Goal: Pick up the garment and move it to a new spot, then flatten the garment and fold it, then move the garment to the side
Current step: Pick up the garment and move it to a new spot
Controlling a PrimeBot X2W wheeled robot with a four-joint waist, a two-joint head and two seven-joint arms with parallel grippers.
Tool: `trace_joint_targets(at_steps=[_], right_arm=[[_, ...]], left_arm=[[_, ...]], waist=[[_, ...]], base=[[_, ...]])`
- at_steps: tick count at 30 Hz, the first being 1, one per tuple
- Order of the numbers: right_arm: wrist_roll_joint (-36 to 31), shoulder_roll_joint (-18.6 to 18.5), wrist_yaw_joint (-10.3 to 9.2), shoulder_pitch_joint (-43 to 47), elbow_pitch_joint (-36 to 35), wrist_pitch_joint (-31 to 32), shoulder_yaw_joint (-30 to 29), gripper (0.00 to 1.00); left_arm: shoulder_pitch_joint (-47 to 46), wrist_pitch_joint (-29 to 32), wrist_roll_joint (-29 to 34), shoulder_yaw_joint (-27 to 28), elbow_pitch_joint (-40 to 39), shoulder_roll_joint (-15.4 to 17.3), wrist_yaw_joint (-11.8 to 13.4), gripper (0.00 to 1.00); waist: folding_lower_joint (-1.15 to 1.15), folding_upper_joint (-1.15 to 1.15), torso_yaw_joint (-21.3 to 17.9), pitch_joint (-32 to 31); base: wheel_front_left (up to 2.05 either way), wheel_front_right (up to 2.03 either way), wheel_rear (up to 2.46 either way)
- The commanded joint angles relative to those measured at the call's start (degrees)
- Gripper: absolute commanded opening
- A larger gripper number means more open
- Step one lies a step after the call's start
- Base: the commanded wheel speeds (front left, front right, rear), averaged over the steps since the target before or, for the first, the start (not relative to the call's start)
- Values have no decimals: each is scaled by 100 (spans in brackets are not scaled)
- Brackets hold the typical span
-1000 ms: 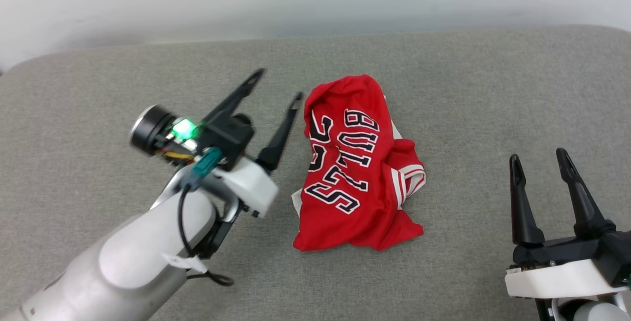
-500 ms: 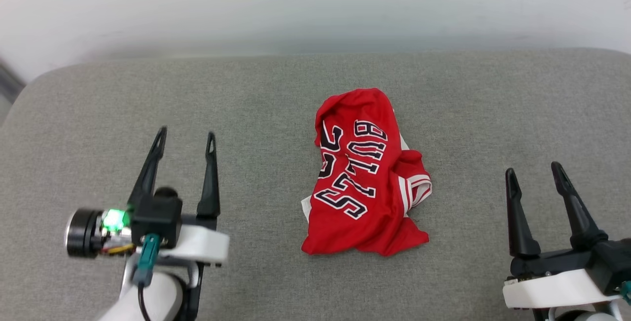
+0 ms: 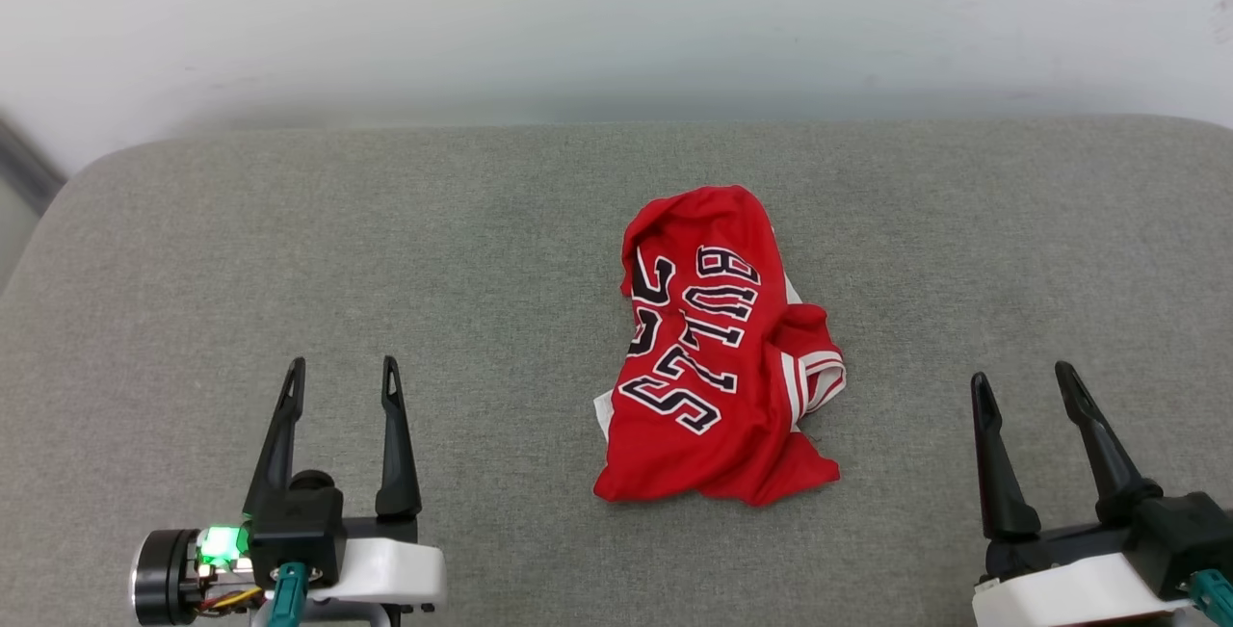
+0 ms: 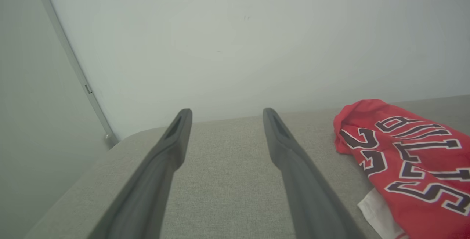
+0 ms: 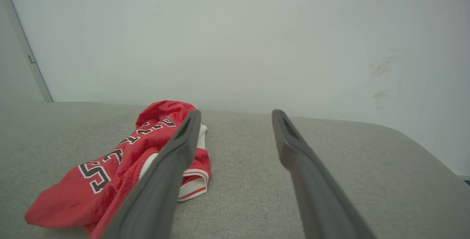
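While both arms sit low at the near corners with fingers pointing toward the wall, left tool and right tool are spread open, holding nothing. The red shirt lies crumpled mid-worktop between them, well apart from each, lettering up. Plenty of bare gray fabric either side, far corners rounded

Left claw sits near left, right claw near right; both point far, jaws spread wide, gripping nothing.
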Motion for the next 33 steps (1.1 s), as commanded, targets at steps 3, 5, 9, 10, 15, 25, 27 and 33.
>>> trace_joint_targets(at_steps=[3,5,9,10,15,25,27,33], right_arm=[[77,13,-4,83,54,-11,-19,100],[98,13,-4,104,71,-11,-30,100],[114,13,-3,116,85,-11,-29,100],[110,13,-4,123,88,-10,-32,100],[130,13,-3,138,82,-10,-40,100],[130,13,-3,136,92,-10,-49,100],[127,13,-3,142,91,-11,-48,100],[131,13,-3,159,94,-11,-47,100]], left_arm=[[189,-14,180,247,18,-230,-208,100],[255,-14,271,381,23,-347,-332,100],[354,-15,413,607,35,-533,-558,100],[381,-15,445,654,37,-577,-611,100],[452,-15,597,855,13,-752,-841,100],[529,-15,802,1094,56,-982,-1173,100],[533,-15,829,1129,60,-1021,-1217,100],[552,-15,892,1213,74,-1097,-1288,100]], waist=[[0,0,-6,-2],[0,0,-8,-8],[0,0,-15,-18],[0,0,-16,-19],[0,0,-24,-15],[0,0,-18,-24],[0,0,-15,-28],[0,0,-4,-39]], base=[[0,0,0],[0,0,0],[0,0,0],[0,0,0],[0,0,0],[0,0,0],[0,0,0],[0,0,0]])
